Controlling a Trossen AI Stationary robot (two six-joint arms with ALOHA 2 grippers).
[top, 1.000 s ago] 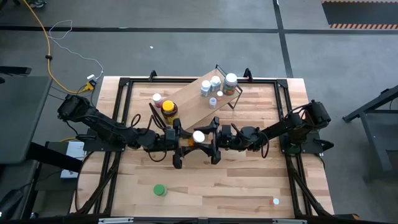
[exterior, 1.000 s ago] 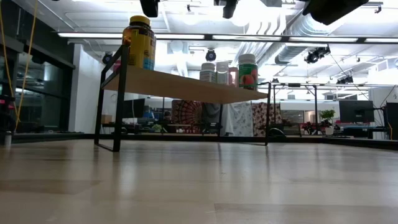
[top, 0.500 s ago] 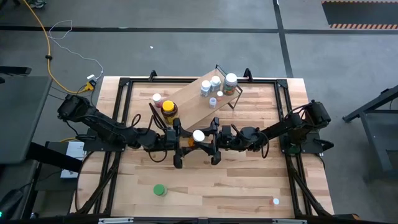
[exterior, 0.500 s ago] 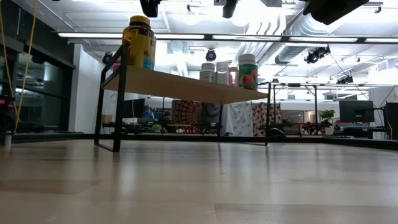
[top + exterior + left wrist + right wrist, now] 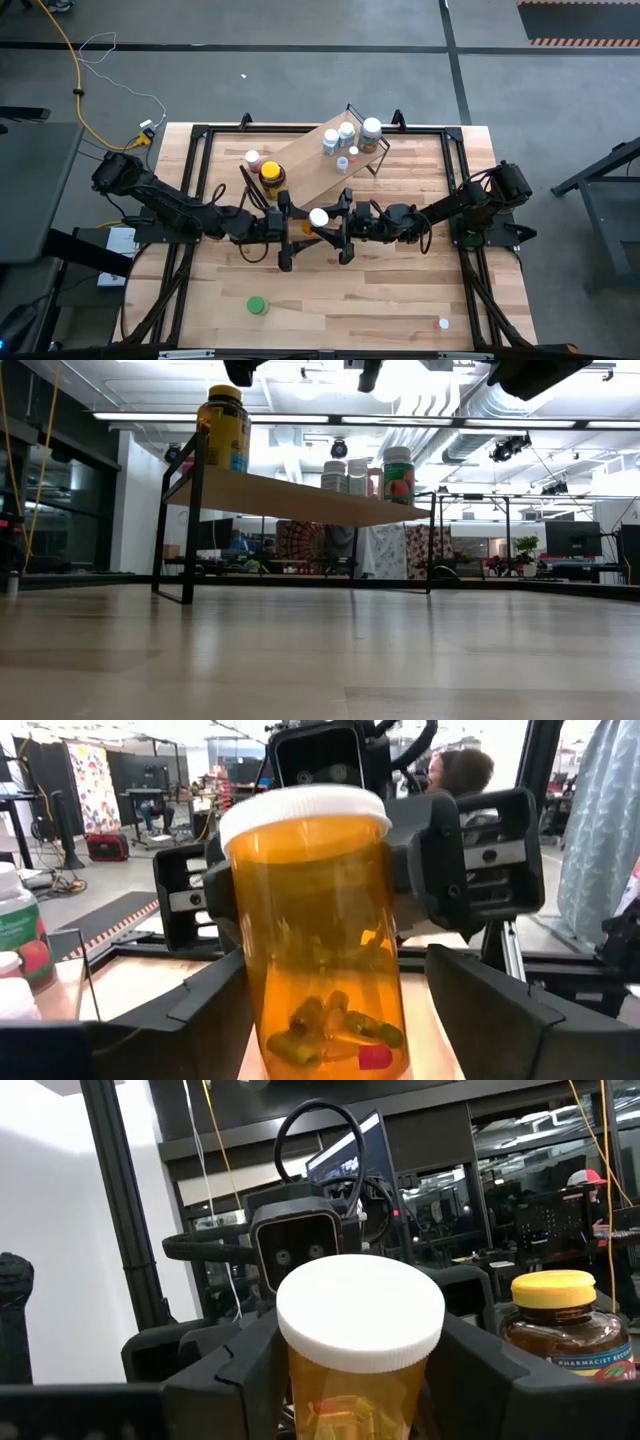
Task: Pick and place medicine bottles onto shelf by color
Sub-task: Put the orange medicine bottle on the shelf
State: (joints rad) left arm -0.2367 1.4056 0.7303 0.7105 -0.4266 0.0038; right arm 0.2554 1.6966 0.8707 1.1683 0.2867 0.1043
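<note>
Handover mid-desk: amber vial (image 5: 319,218) stands upright between both jaws, right gripper (image 5: 338,228) at 3 o'clock clamping it, left gripper (image 5: 287,228) at 9 spread open

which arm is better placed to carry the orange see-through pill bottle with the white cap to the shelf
Right, probably. The right gripper clasps the orange see-through pill bottle on both sides, while the left gripper stands open with a gap beside it.
</note>
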